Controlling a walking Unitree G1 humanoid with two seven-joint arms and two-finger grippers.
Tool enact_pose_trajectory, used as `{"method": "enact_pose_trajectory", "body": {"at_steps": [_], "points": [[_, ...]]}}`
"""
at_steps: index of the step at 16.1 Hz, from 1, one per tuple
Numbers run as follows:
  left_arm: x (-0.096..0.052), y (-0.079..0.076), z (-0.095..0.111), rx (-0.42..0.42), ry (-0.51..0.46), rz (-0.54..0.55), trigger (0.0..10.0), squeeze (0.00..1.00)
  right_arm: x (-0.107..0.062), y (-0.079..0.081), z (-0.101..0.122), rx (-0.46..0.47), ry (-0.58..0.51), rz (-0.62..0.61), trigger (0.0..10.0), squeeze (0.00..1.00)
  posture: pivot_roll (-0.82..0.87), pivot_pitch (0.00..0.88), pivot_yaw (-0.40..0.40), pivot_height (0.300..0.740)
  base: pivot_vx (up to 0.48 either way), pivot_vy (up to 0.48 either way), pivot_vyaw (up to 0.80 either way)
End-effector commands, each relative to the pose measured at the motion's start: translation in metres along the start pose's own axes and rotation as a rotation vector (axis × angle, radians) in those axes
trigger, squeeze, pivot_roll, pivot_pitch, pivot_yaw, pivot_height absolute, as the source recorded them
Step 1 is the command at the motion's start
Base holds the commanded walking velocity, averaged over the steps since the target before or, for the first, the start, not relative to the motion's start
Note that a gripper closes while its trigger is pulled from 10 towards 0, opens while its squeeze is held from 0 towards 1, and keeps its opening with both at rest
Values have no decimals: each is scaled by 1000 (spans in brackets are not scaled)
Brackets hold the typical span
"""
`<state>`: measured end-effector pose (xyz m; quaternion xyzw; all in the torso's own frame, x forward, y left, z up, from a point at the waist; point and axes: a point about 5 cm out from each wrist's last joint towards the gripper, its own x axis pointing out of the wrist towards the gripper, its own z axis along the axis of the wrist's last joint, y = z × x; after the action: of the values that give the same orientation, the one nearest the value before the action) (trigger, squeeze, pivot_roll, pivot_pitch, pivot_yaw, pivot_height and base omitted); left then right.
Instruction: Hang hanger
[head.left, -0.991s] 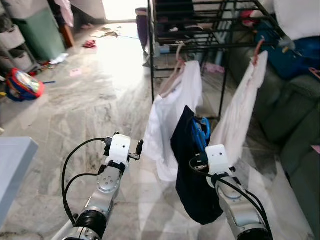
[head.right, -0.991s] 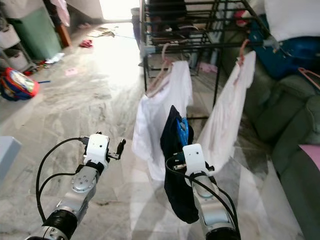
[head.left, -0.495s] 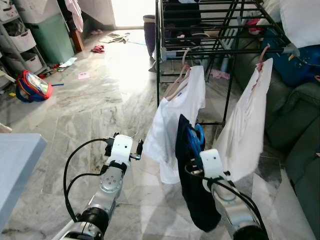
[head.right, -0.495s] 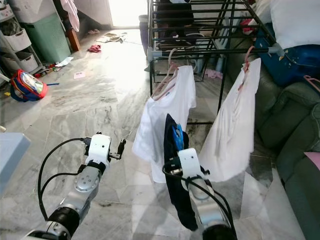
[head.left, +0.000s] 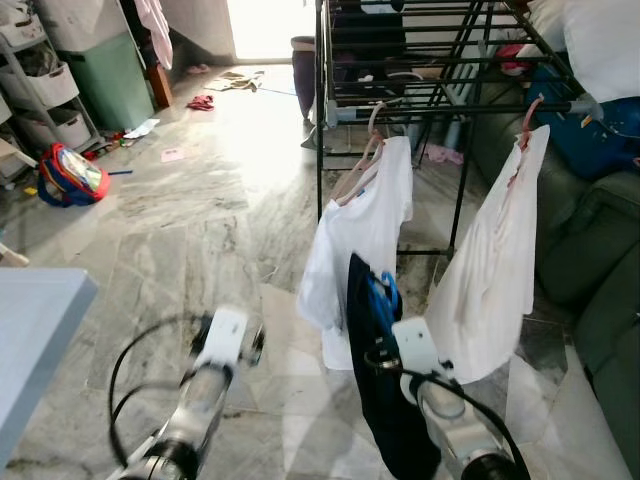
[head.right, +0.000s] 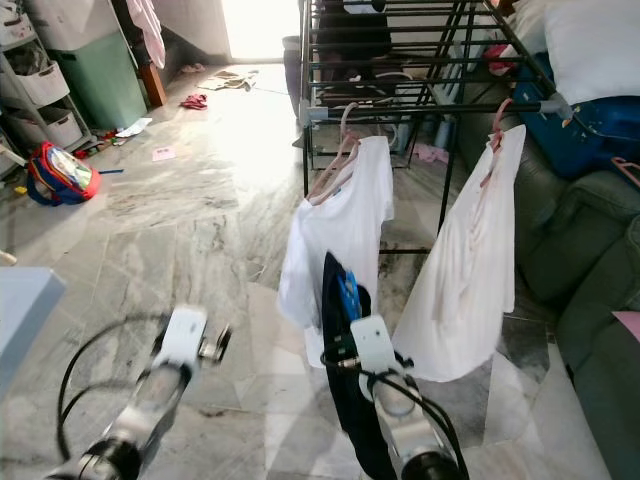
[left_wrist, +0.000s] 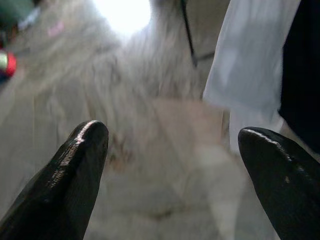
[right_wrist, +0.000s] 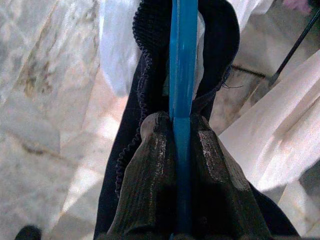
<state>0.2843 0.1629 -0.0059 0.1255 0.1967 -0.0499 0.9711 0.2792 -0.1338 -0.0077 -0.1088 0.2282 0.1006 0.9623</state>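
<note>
The right gripper (right_wrist: 181, 131), pinching the blue hanger (right_wrist: 182, 60) with its dark garment (head.left: 385, 400), sits low while the rack's rail (head.left: 450, 107) lies at twelve o'clock above, and the empty left gripper (left_wrist: 170, 165) stays spread.

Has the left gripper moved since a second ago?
Yes. The left gripper has dropped lower and away from the hanging white shirt, blurred mid-motion.

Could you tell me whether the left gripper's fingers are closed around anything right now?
No, the left gripper has its two black fingers spread wide apart with nothing between them.
</note>
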Motion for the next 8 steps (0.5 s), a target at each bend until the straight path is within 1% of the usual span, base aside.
{"method": "enact_pose_trajectory", "body": {"at_steps": [1,3,4,5,6,7,8], "points": [[-2,3,-7,8,33,-1,10000,0,1,1,2,2,-19,7,10000,0,107,0,19,740,0,0,0],[-10,6,-27,34,126,-1,10000,0,-4,1,-17,48,41,5,10000,0,98,0,20,740,0,0,0],[-17,9,-43,27,203,21,10000,0,-8,1,-31,87,97,-4,10000,0,91,0,18,740,0,0,0],[-21,9,-52,35,246,25,10000,0,-12,0,-42,82,141,-11,10000,0,90,0,17,740,0,0,0],[-24,8,-56,52,268,16,10000,0,-14,0,-48,83,169,-13,10000,0,95,0,14,740,0,0,0],[-29,5,-66,74,310,-4,10000,0,-19,-1,-60,101,230,-28,10000,0,98,0,12,740,0,0,0],[-32,2,-70,80,337,-14,10000,0,-23,-1,-68,109,270,-28,10000,0,103,0,11,740,0,0,0]]}}
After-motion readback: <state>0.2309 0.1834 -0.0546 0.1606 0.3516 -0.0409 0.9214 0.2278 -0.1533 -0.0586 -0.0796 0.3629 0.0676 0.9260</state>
